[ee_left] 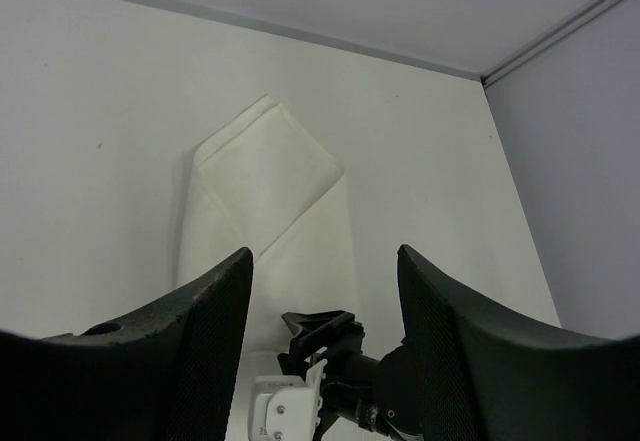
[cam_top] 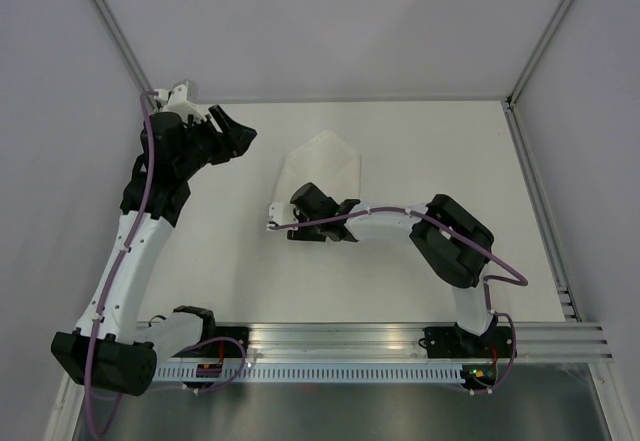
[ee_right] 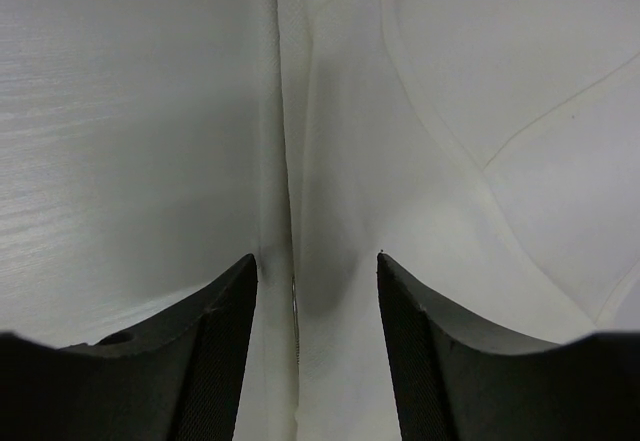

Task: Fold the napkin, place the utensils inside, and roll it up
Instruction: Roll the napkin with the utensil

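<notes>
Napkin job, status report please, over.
Left gripper open, empty, off to the side. Right gripper open, astride edge of folded napkin. No utensils in view.

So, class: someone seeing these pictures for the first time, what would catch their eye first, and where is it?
The white napkin, folded to a point, lies in the middle of the cream table. The right gripper is low at the napkin's near end, jaws apart astride its left edge. The left gripper hangs open off to the left, clear of it.
</notes>
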`<move>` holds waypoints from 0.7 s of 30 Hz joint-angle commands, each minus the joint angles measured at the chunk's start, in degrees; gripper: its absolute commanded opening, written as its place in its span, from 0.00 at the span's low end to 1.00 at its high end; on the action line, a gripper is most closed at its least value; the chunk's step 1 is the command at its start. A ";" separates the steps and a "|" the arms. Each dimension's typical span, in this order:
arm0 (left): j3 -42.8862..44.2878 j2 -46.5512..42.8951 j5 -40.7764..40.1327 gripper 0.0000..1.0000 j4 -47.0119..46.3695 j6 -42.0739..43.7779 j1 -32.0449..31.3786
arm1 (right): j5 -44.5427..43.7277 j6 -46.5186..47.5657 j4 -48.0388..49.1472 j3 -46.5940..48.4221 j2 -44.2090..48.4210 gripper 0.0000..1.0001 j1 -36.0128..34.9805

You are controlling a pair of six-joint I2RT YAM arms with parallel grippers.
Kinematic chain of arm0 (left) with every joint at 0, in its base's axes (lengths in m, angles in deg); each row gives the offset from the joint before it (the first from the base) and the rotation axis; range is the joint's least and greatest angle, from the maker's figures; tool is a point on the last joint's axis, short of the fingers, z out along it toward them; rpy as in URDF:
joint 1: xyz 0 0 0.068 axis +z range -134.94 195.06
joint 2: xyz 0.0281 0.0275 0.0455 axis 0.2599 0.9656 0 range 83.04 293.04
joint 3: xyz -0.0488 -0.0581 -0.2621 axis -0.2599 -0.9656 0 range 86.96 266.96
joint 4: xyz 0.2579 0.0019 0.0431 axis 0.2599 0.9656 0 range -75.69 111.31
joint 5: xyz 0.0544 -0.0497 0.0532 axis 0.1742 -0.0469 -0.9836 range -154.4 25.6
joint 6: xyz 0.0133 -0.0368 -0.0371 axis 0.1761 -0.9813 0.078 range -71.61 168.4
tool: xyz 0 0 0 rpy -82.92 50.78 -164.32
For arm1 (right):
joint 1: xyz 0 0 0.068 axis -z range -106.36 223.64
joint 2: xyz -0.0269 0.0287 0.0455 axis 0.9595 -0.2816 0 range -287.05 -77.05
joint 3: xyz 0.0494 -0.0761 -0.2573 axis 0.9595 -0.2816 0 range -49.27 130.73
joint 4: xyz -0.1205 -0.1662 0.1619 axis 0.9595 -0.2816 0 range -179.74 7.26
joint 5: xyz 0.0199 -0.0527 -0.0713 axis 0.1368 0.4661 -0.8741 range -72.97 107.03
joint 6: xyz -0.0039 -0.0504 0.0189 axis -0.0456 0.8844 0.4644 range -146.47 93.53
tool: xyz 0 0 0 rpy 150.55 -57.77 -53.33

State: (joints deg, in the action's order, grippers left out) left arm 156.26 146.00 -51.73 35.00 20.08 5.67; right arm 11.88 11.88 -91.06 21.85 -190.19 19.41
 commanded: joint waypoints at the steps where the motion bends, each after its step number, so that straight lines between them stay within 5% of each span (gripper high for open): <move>1: -0.74 -0.56 2.36 0.65 -3.02 2.48 0.07 | 0.75 1.20 -4.07 0.87 -3.22 0.58 0.18; 21: -4.17 0.50 5.18 0.64 -5.92 1.51 0.07 | 13.05 2.70 -16.02 3.06 -6.74 0.24 4.49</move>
State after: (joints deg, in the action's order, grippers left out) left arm 152.72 146.33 -47.93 31.85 20.41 5.67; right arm 20.71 14.37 -95.98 25.65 -192.55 22.99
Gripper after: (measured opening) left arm 0.645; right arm 0.251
